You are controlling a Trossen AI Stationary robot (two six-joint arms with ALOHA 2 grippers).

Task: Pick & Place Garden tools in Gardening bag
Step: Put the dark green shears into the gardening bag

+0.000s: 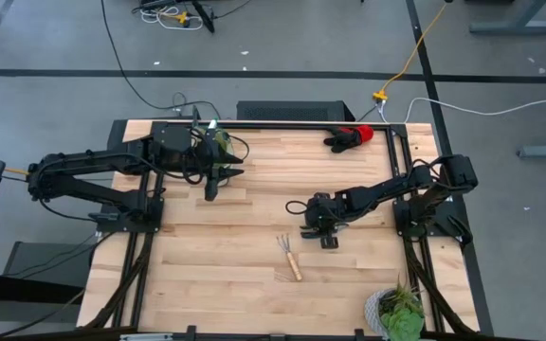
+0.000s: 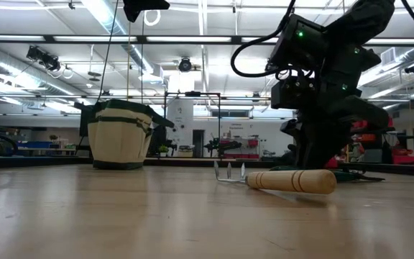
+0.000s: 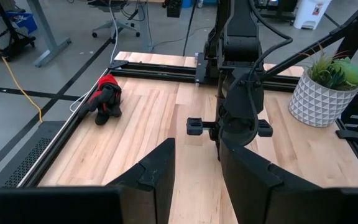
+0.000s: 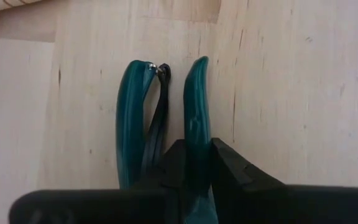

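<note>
The beige gardening bag (image 2: 121,134) stands upright at the table's far left, partly under my left arm in the high view (image 1: 220,141). My left gripper (image 1: 211,188) hangs open and empty just near of it; the gap between its fingers shows in the left wrist view (image 3: 197,177). My right gripper (image 1: 321,232) is shut on the teal-handled pruning shears (image 4: 166,118) at mid table. A wooden-handled mini rake (image 1: 290,257) lies flat near of it, also in the low view (image 2: 279,179). Red-and-black gloves (image 1: 353,135) lie at the far edge. My right gripper pinches one of the shears' two teal handles (image 4: 195,121) between its two fingers (image 4: 230,167), coming from above and pointing down. The other handle (image 4: 129,124) stands free beside them. The shears sit close to the tabletop; I cannot tell whether they are lifted.
A leafy plant in a white patterned pot (image 1: 396,313) stands at the near right corner. Bare wood lies between the rake and the bag. Black rails (image 1: 282,123) run along the table's far edge.
</note>
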